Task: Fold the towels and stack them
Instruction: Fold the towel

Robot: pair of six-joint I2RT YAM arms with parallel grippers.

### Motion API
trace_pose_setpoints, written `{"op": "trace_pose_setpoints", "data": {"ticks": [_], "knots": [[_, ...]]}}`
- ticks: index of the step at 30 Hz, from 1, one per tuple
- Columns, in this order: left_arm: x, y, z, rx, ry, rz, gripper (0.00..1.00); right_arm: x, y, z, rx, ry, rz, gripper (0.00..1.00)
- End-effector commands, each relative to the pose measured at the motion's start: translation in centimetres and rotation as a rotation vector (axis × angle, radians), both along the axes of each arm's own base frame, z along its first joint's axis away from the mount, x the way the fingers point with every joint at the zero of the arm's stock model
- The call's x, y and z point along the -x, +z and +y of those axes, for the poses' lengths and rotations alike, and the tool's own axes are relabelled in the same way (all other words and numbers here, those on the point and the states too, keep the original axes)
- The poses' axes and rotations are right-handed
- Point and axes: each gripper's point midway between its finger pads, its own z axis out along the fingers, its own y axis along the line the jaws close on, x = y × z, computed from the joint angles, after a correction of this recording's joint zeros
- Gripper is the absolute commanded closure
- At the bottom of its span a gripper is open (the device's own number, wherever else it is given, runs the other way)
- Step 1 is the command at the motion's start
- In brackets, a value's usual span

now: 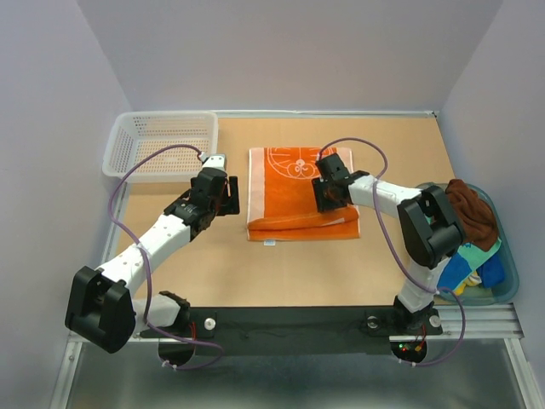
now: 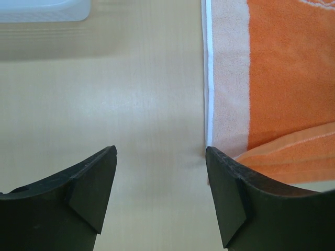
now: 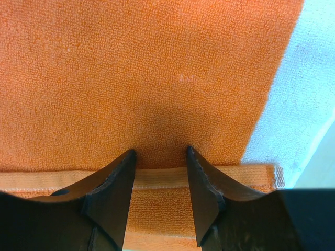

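Filling tub (image 1: pixel 509 285): brown towel (image 1: pixel 471 209), multicoloured towels (image 1: pixel 475 266); left hand (image 2: pixel 161 150) wide; right hand (image 3: pixel 160 150) narrow on orange towel (image 1: pixel 289 192).

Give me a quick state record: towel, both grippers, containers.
orange towel: flat mid-table, near end folded over
left gripper: open, over bare table, just beside the towel's pale border
right gripper: open, tips at the fold's edge on the towel
brown towel: heaped in the tub, right side
basket: far-left corner
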Motion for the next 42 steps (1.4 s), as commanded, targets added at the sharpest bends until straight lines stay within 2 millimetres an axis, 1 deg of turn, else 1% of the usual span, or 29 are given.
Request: {"op": "trace_pose_setpoints", "data": {"ticks": [1, 3, 7, 11, 21, 23, 24, 26, 28, 29, 30, 32, 33, 34, 35, 36, 37, 38, 39, 40, 42], "knots": [[-0.4, 1.4, 0.4, 0.003, 0.015, -0.054, 0.21, 1.5, 0.4, -1.5, 0.049, -0.019, 0.009, 0.5], [-0.4, 1.4, 0.5, 0.0, 0.017, -0.054, 0.21, 1.9, 0.6, -1.6, 0.05, -0.021, 0.011, 0.5], [-0.4, 1.3, 0.5, -0.002, 0.017, -0.052, 0.2, 2.6, 2.0, -2.0, 0.031, -0.026, -0.009, 0.51], [-0.4, 1.2, 0.5, -0.004, 0.017, -0.05, 0.21, 3.4, 2.7, -2.1, 0.017, -0.02, -0.013, 0.52], [-0.4, 0.8, 0.4, -0.007, 0.013, -0.036, 0.21, 6.1, 1.8, -2.9, 0.002, -0.019, 0.04, 0.55], [-0.3, 0.6, 0.2, -0.007, 0.001, -0.027, 0.21, 6.4, 2.0, -3.0, -0.003, -0.018, 0.036, 0.55], [-0.3, 0.4, 0.2, -0.008, -0.001, -0.022, 0.21, 6.6, 2.1, -2.7, -0.018, -0.001, 0.039, 0.55], [-0.3, 0.4, 0.2, -0.009, -0.005, -0.02, 0.2, 6.2, 3.4, -1.8, -0.039, 0.058, 0.005, 0.55], [-0.3, 0.4, 0.2, -0.013, -0.005, -0.019, 0.21, 6.1, 4.5, -0.2, -0.069, 0.144, -0.019, 0.55], [-0.4, 0.5, 0.3, -0.013, -0.001, -0.024, 0.21, 5.5, 5.6, 0.6, -0.075, 0.202, -0.062, 0.55], [-0.4, 0.6, 0.3, -0.014, 0.003, -0.025, 0.2, 5.8, 6.3, 2.0, -0.105, 0.268, -0.071, 0.55], [-0.4, 0.9, 0.6, -0.02, 0.016, -0.04, 0.21, 5.6, 7.3, 3.8, -0.132, 0.383, -0.106, 0.55], [-0.4, 1.0, 0.7, -0.021, 0.023, -0.045, 0.21, 5.7, 8.2, 5.6, -0.188, 0.45, -0.107, 0.55], [-0.6, 1.3, 1.1, -0.028, 0.04, -0.058, 0.21, 5.9, 8.6, 6.7, -0.191, 0.541, -0.125, 0.54], [-0.5, 1.7, 1.3, -0.026, 0.052, -0.07, 0.21, 5.9, 8.9, 7.9, -0.216, 0.593, -0.134, 0.53], [-0.6, 1.9, 1.6, -0.029, 0.065, -0.08, 0.21, 6.1, 10.0, 9.5, -0.271, 0.659, -0.144, 0.52], [-0.6, 2.1, 2.1, -0.04, 0.092, -0.092, 0.21, 6.0, 9.5, 10.5, -0.276, 0.713, -0.136, 0.51], [-0.6, 2.6, 2.4, -0.034, 0.107, -0.111, 0.21, 5.9, 9.6, 11.2, -0.286, 0.745, -0.14, 0.48], [-0.7, 2.9, 2.9, -0.029, 0.128, -0.122, 0.2, 5.6, 9.4, 12.6, -0.305, 0.791, -0.13, 0.46], [-0.8, 3.1, 3.2, -0.027, 0.143, -0.135, 0.21, 5.5, 9.4, 13.2, -0.307, 0.829, -0.137, 0.42], [-0.8, 3.9, 3.8, -0.012, 0.169, -0.164, 0.21, 5.6, 9.1, 14.6, -0.338, 0.883, -0.121, 0.39]]}}
